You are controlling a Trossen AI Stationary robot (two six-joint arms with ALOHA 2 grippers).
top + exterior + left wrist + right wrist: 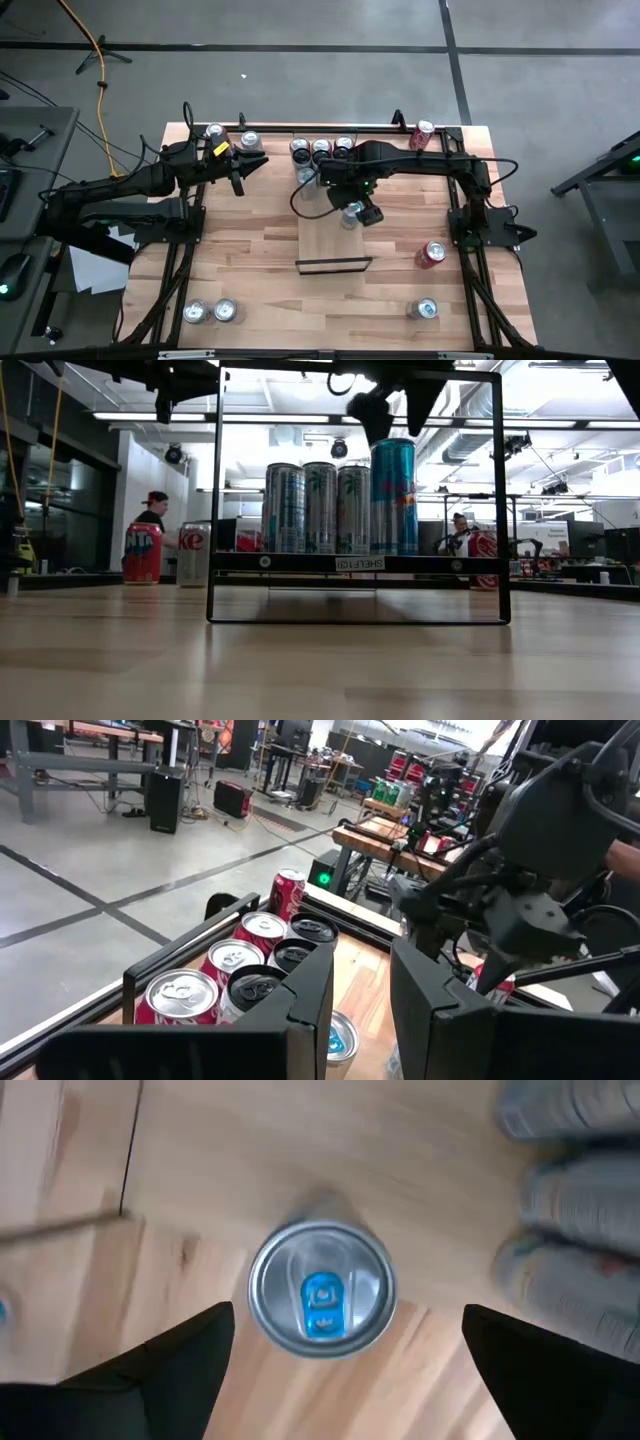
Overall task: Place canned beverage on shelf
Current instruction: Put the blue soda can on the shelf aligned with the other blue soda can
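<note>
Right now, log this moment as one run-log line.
right gripper: open, above blue can | blue can: upright on shelf beside three cans | left gripper: waiting, back left

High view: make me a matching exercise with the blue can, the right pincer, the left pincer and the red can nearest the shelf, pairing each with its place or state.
Things:
1. blue can
2. right pincer
3. left pincer
4. red can

Places or states:
A. open, straight above the blue can
B. on the tabletop, right of the shelf
C. upright on the shelf
D. left of the shelf, beside two corner cans

Pairs: 1-C, 2-A, 3-D, 4-B
</note>
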